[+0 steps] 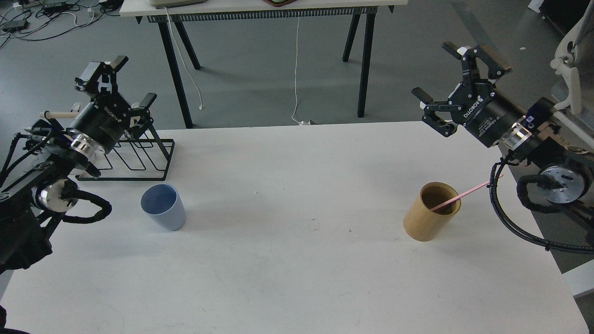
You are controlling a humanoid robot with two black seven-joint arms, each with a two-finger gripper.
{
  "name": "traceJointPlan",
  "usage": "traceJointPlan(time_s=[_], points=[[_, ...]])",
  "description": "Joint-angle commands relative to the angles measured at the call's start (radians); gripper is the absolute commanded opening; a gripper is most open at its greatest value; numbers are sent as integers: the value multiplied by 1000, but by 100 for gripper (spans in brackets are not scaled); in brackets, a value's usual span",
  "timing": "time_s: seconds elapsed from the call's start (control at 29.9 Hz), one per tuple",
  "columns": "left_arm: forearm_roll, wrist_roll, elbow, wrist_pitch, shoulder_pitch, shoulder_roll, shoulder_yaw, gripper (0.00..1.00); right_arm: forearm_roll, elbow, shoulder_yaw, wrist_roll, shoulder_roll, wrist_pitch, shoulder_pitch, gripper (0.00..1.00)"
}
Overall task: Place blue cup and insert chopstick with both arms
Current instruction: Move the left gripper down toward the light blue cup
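Observation:
The pale blue cup [163,206] stands upright on the white table [297,260] at the left, mouth up. A thin pink chopstick [461,193] leans out of the tan wooden holder [431,211] at the right, its upper end pointing right. My left gripper [121,86] hovers open above the black wire rack, up and left of the cup, holding nothing. My right gripper [459,79] is raised above the table's far right edge, open and empty, up and right of the holder.
A black wire rack [139,155] with a pale wooden dowel [58,114] stands at the table's far left. Behind the table is a second table with black legs [366,65] and hanging cables. A white chair [573,55] is at the right.

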State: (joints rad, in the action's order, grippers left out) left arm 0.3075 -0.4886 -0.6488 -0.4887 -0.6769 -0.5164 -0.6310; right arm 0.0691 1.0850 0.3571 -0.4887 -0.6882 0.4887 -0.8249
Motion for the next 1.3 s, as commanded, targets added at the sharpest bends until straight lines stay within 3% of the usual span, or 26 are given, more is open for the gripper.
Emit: traceJointPlan(time_s=[0.0, 0.27, 0.43, 0.5, 0.67, 0.94, 1.14, 1.27], points=[[-1, 0, 0, 0, 0, -17, -13, 100, -2, -1, 8, 0, 10, 0, 1, 98], [-2, 0, 17, 0, 2, -88, -52, 100, -2, 3, 8, 0, 10, 0, 12, 98], [-19, 0, 167, 0, -65, -32, -67, 100, -2, 1, 8, 0, 10, 0, 10, 98], [-21, 0, 159, 0, -78, 30, -61, 100, -2, 3, 8, 0, 7, 0, 7, 98], [-21, 0, 101, 0, -82, -19, -75, 100, -2, 1, 25, 0, -17, 0, 15, 98], [72, 0, -193, 0, -142, -246, -61, 100, -8, -2, 91, 0, -99, 0, 21, 98], [565, 0, -593, 0, -144, -479, 9, 100, -9, -5, 94, 0, -109, 0, 27, 98], [847, 0, -716, 0, -145, -617, 167, 100, -9, -7, 94, 0, -109, 0, 49, 98]])
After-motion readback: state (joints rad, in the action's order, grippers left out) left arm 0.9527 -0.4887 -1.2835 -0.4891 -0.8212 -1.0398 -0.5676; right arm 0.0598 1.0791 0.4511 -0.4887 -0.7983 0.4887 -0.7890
